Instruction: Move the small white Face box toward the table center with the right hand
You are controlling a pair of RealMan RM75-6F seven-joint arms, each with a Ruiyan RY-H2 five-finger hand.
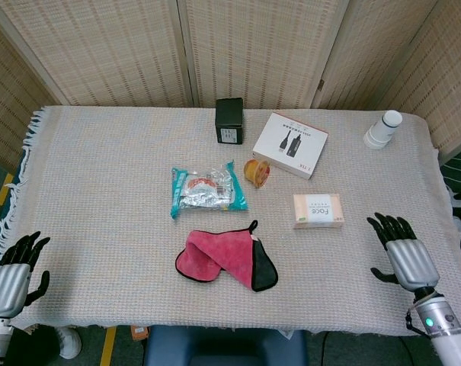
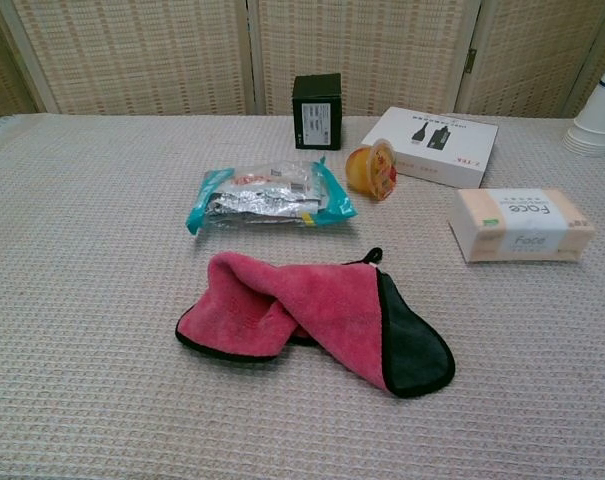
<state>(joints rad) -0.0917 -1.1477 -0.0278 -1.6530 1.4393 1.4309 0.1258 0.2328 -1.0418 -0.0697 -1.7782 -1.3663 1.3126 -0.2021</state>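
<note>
The small white Face box (image 1: 318,210) lies flat on the woven cloth, right of the table's middle; the chest view has the Face box (image 2: 520,224) at its right side. My right hand (image 1: 401,255) hovers near the table's front right edge, well clear of the box, fingers spread and holding nothing. My left hand (image 1: 15,267) hangs off the front left corner, fingers apart and empty. Neither hand shows in the chest view.
A pink and dark cloth (image 1: 226,259) lies front of centre. A teal snack packet (image 1: 207,189) and an orange jelly cup (image 1: 256,171) sit mid-table. Behind them are a black box (image 1: 229,121), a white cable box (image 1: 291,144) and stacked paper cups (image 1: 382,130).
</note>
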